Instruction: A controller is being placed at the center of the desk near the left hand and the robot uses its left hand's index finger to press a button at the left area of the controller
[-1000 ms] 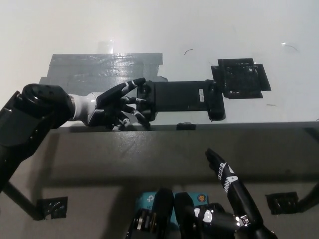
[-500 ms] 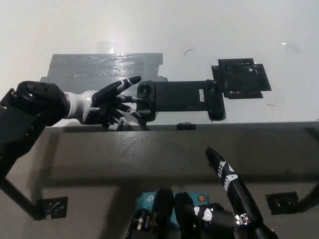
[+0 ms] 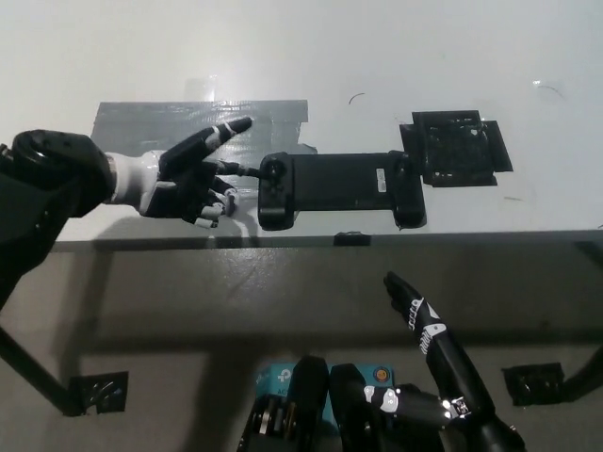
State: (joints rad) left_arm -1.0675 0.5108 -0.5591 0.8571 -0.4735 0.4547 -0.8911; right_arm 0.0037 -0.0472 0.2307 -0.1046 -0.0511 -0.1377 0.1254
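— Where is the controller (image 3: pixel 339 187) in the head view?

— Near the middle of the frame, a little above centre, lying flat and lengthwise on the white desk (image 3: pixel 311 47), close to the desk's front edge. Its left grip carries a round stick or button; its right grip sits just beside a black square pad (image 3: pixel 456 148) in the upper right.

— And the left hand (image 3: pixel 184 177)?

— At the left of the frame, just beside the controller's left end. It holds nothing. The fingers are spread apart: one long finger (image 3: pixel 223 132) points up and to the right, over a strip of grey tape (image 3: pixel 160 120) stuck to the desk, clear of the controller. Another finger reaches sideways toward the controller's left grip; its tip is over the grip, at the stick or button, but whether it actually touches I cannot tell. The remaining fingers curl loosely downward toward the desk's edge.

— Is anything pressed on the controller?

— One fingertip is over the left grip, at its stick or button, but whether it presses I cannot tell.

— The right hand (image 3: pixel 433 339)?

— Low in the frame, right of centre, below the desk's front edge and well apart from the controller. It holds nothing. One finger points up and to the left; the rest are too dark to make out, so how far they open I cannot tell.
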